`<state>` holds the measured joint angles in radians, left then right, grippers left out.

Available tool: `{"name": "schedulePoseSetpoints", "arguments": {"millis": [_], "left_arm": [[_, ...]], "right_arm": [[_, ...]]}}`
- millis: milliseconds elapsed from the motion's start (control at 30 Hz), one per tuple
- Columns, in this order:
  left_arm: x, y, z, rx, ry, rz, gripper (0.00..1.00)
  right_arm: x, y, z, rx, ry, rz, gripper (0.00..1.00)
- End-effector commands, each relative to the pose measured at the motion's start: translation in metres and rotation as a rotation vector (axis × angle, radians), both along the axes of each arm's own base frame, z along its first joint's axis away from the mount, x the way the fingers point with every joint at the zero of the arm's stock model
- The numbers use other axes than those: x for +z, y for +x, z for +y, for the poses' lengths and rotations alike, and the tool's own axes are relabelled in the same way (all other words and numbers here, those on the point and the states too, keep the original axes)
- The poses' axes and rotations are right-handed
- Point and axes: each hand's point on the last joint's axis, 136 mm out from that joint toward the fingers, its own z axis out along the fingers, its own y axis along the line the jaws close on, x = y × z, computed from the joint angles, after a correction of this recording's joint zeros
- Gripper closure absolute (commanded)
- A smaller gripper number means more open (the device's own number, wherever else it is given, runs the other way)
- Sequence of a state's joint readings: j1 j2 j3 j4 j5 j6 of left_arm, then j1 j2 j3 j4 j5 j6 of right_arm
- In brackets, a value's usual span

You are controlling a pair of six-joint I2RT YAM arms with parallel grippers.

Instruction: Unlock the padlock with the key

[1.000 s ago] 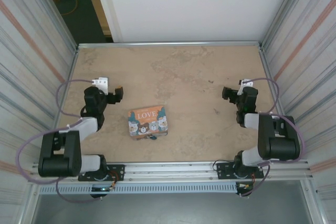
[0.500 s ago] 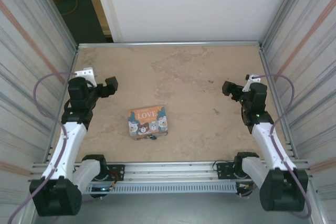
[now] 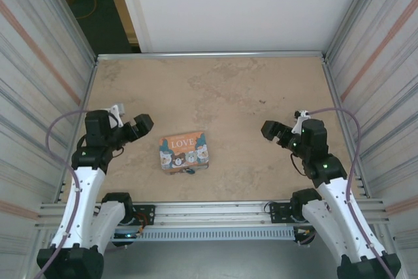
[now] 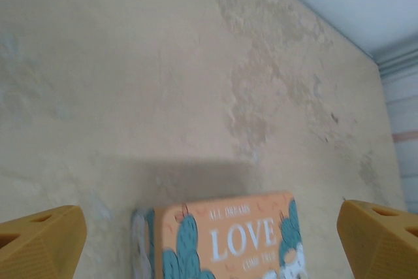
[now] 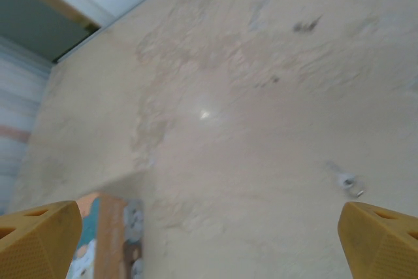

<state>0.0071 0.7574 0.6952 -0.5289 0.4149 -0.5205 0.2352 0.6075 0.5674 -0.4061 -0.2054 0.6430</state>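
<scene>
padlock: small dark thing touching the near side of the orange box, mid-worktop toward the near edge | left claw: wide open, empty, left of the box | right claw: wide open, empty, nearer the right edge | tiny silvery bit on the worktop, too small to identify

padlock: tiny dark thing, colour and shackle too small to make out
padlock's place: on the near edge of the orange box, toward that edge's right half
key: seemingly the small silvery bit lying on bare surface, well apart from the box; too small to be sure
</scene>
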Motion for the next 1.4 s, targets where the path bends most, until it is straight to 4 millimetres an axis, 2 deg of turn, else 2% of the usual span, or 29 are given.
{"name": "schedulePoseSetpoints", "arguments": {"millis": [0, 400, 633, 867, 1200, 1367], "left_arm": [[-0.02, -0.023, -0.018, -0.028, -0.159, 0.134, 0.01], [-0.057, -0.052, -0.027, -0.04, -0.219, 0.28, 0.01], [-0.073, -0.053, -0.044, -0.102, -0.247, 0.339, 0.01], [-0.086, -0.046, -0.065, -0.167, -0.235, 0.367, 0.01], [-0.103, -0.034, -0.069, -0.172, -0.201, 0.407, 0.01], [-0.106, -0.032, -0.074, -0.183, -0.199, 0.418, 0.01]], "right_arm": [[0.007, -0.014, 0.026, 0.079, 0.112, 0.076, 0.01], [-0.016, -0.02, 0.096, 0.278, 0.04, 0.199, 0.01], [-0.041, -0.02, 0.151, 0.399, 0.006, 0.265, 0.01], [-0.056, -0.019, 0.201, 0.503, 0.012, 0.314, 0.01], [-0.086, -0.014, 0.232, 0.55, 0.015, 0.387, 0.01], [-0.092, -0.012, 0.242, 0.561, 0.043, 0.405, 0.01]]}}
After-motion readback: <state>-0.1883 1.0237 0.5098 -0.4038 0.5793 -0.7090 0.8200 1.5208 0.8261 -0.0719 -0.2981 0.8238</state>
